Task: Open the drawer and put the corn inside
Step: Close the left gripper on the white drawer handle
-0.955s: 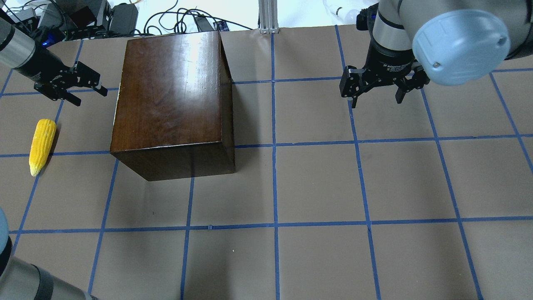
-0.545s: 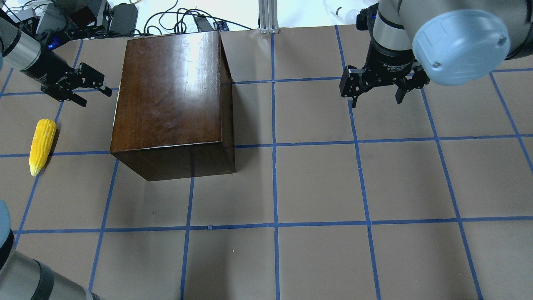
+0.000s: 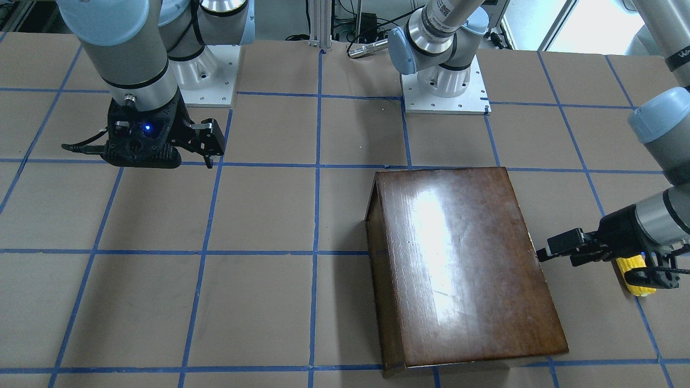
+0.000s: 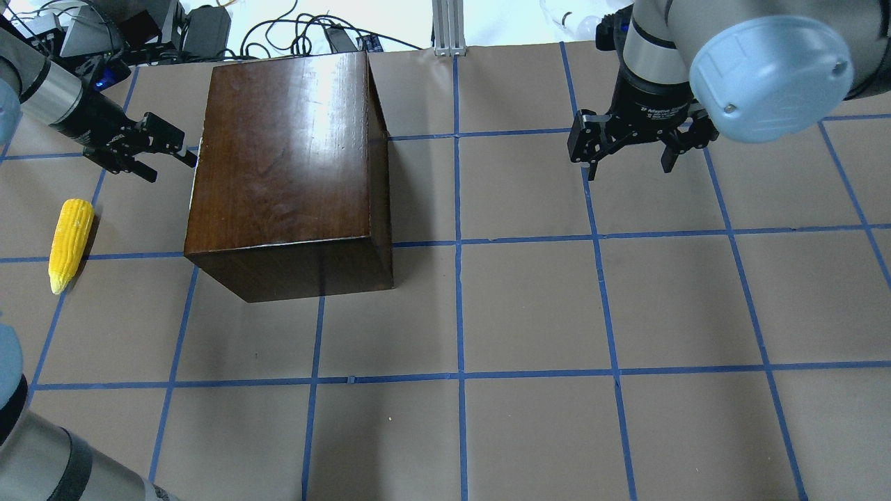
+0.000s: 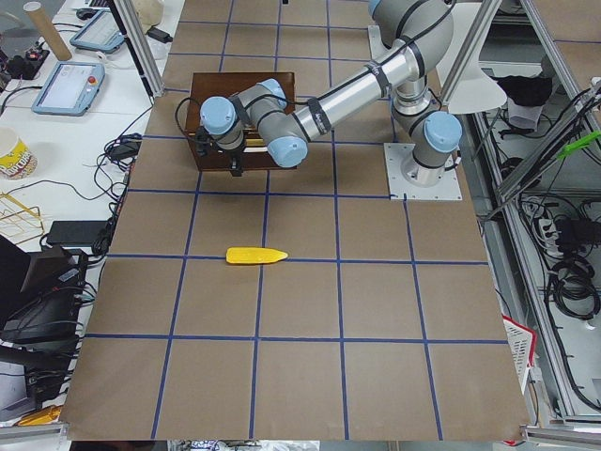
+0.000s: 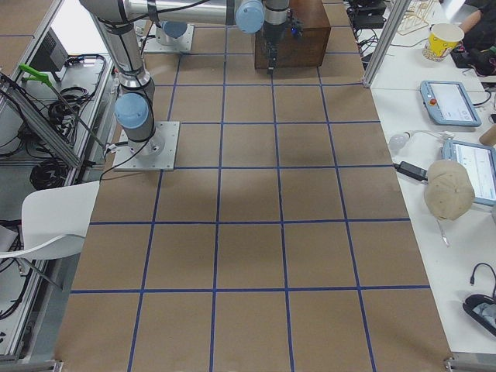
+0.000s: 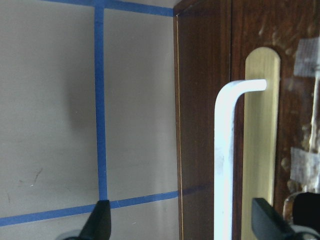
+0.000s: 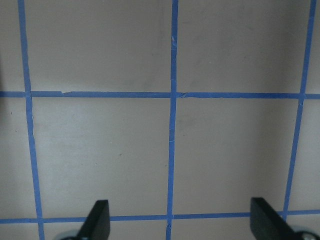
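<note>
The dark-brown cabinet (image 4: 285, 153) stands at the back left of the table. Its drawer is closed; the drawer's front panel (image 7: 295, 120) with a white handle (image 7: 223, 165) on a brass plate shows in the left wrist view and partly in the left view. My left gripper (image 4: 172, 169) is open, close against the cabinet's left face, and the handle lies between its fingers (image 7: 100, 222). The yellow corn (image 4: 69, 242) lies on the table left of the cabinet, in front of that gripper, and is partly hidden in the front view (image 3: 636, 275). My right gripper (image 4: 626, 167) is open and empty above the table at the back right.
The table is brown paper with a blue tape grid (image 4: 459, 306). Cables and boxes (image 4: 139, 28) sit past the back edge behind the cabinet. The right wrist view shows only bare paper (image 8: 100, 150) below the right gripper.
My left gripper has moved down a little, beside the cabinet's left face. The corn, the cabinet and the right arm have not moved.
</note>
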### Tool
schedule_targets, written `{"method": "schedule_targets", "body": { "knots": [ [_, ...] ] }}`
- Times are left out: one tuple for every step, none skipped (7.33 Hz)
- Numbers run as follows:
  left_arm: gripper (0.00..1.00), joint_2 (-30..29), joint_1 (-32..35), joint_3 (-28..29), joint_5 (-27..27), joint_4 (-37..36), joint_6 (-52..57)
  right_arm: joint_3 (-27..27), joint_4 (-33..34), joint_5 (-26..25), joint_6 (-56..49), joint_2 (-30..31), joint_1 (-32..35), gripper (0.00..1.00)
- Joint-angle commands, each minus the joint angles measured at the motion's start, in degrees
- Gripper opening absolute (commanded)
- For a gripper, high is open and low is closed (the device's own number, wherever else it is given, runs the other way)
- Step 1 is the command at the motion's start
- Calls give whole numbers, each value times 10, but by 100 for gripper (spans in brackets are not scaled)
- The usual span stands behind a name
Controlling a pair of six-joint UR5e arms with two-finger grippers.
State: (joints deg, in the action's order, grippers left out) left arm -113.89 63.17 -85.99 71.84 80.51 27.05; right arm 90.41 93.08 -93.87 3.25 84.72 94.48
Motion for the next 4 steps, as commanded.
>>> {"method": "schedule_targets", "body": {
  "knots": [
    [100,-7,1,-1,-21,1,1,0,0,0,0,0,0,100],
    [100,-12,1,-1,-22,1,1,0,0,0,0,0,0,100],
    [100,-13,1,-1,-22,1,1,0,0,0,0,0,0,100],
    [100,-13,0,-1,-22,1,2,0,0,0,0,-1,0,100]
  ]
}}
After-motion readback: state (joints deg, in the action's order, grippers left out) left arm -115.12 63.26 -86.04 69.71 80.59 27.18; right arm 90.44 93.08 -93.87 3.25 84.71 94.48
